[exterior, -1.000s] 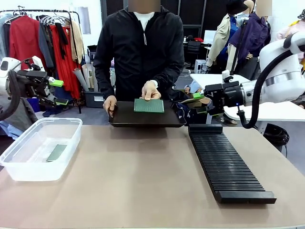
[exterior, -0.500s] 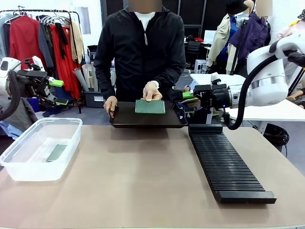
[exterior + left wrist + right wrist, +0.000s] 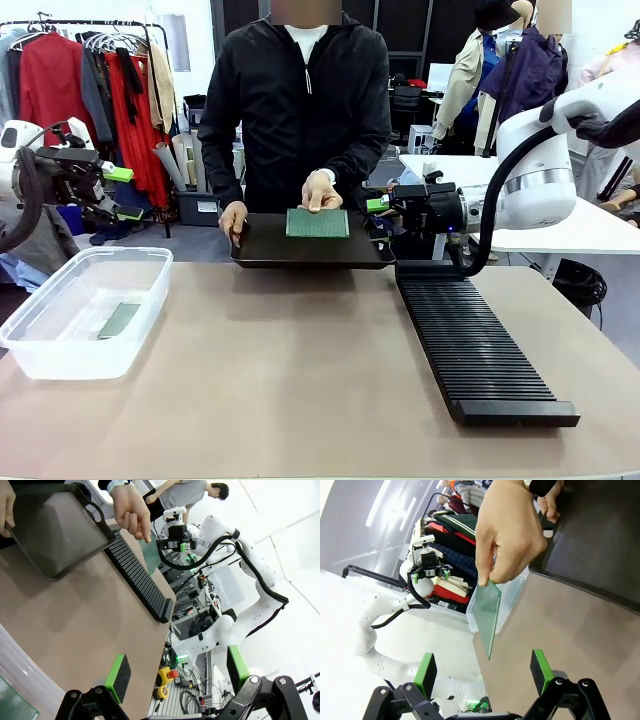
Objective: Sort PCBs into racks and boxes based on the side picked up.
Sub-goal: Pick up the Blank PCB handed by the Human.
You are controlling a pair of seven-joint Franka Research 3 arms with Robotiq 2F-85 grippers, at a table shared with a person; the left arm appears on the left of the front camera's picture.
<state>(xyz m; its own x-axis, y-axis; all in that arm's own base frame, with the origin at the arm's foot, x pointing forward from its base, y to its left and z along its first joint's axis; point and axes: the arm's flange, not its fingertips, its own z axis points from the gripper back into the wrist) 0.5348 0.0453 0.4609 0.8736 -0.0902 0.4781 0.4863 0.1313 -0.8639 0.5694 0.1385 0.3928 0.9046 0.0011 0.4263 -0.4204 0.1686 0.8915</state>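
PCB (image 3: 318, 223) in person's hand (image 3: 319, 189) over tray (image 3: 262, 250) | my R fingers (image 3: 377, 204) spread, empty, just beside it | L fingers (image 3: 118, 174) spread, empty | 2nd PCB (image 3: 119, 320) in box (image 3: 60, 350)

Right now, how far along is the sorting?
Early. Done: one PCB lies in the box. In hand: the person's hand holds a second PCB above the tray, with the open right pincer beside it. Left: that board needs placing, and the rack holds none yet.
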